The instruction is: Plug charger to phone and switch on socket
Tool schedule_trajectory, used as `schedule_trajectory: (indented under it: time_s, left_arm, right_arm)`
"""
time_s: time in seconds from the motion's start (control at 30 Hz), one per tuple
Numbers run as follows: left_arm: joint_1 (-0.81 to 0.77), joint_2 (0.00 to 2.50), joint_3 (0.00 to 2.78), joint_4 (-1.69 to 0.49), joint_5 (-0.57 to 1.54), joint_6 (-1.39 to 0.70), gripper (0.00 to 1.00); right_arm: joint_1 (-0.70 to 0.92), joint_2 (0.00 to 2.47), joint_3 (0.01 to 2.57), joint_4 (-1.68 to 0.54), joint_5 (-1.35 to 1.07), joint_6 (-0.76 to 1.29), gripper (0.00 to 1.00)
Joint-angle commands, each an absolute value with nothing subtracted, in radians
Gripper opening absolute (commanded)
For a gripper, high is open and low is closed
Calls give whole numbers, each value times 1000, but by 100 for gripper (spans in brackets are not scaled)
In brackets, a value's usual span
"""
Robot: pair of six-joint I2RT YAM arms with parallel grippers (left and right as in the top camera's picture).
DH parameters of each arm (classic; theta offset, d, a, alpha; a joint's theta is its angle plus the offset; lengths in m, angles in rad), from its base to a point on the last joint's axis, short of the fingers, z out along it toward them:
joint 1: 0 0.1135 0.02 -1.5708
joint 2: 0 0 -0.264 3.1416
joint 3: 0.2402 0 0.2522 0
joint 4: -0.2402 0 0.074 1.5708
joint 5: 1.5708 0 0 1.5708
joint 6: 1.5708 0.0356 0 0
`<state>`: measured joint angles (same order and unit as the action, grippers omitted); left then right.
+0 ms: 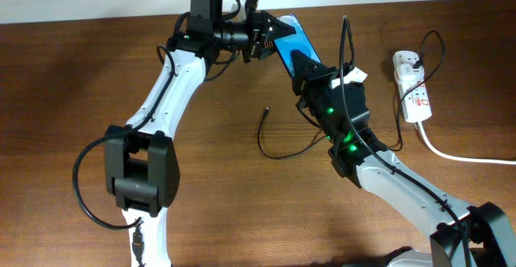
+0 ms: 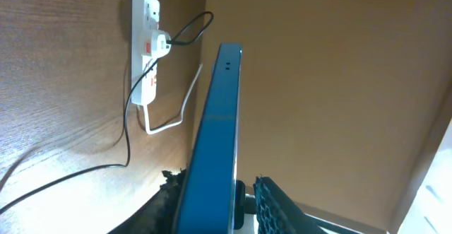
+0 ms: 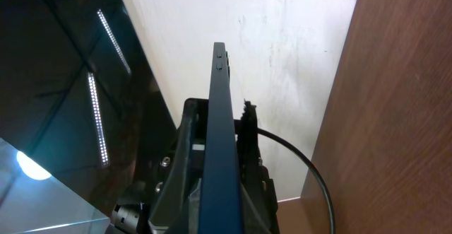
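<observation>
Only the overhead view takes in the whole brown wooden bench [image 1: 242,219], with both white arms meeting at its far middle over the phone [image 1: 294,41]. The phone is lifted off the bench and tilted, its blue face showing. The left tool [image 1: 262,35] is at the phone's far left end and the right tool [image 1: 305,67] at its near right end.

The right wrist view shows the phone [image 3: 219,142] edge-on, with the right tool clenched on it from both sides. In the left wrist view the phone [image 2: 215,142] is again edge-on between the left tool's fingers [image 2: 272,202]. A gap shows on that side, so I cannot tell whether this tool is grasping it.

The power strip [image 1: 411,85] lies at the far right, well apart from the phone, and its white cord [image 1: 459,156] runs off to the right. The left wrist view shows its red marks and a plug [image 2: 161,44] seated in it.

The charger cable [image 1: 278,154] loops loose on the bench between the arms. Its connector tip [image 1: 267,111] lies free, near the phone but not touching it.
</observation>
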<state>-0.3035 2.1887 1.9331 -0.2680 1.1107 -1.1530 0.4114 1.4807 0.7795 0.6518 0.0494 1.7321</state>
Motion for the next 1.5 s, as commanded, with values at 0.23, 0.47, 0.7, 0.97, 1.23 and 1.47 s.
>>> schedule_trajectory:
  time_s: [0.23, 0.47, 0.7, 0.97, 1.23, 1.47]
  left_arm:
    - [-305, 2186, 1944, -265, 1072, -1156, 19]
    - [-305, 2186, 1944, -266, 1064, -1155, 7]
    - [-305, 2186, 1944, -266, 1064, -1155, 0]
    - [-305, 2186, 1944, -266, 1064, -1155, 0]
    - [-305, 2186, 1944, -266, 1064, -1155, 0]
    - [-305, 2186, 1944, -266, 1055, -1155, 0]
  right_arm:
    - [420, 1479, 790, 659, 57, 1733, 4]
    - [434, 1479, 790, 644, 61, 1733, 4]
    - [434, 1479, 790, 644, 61, 1733, 4]
    - [434, 1479, 790, 644, 62, 1734, 4]
    - [432, 1479, 790, 645, 61, 1734, 21]
    - [430, 1479, 790, 644, 61, 1734, 33]
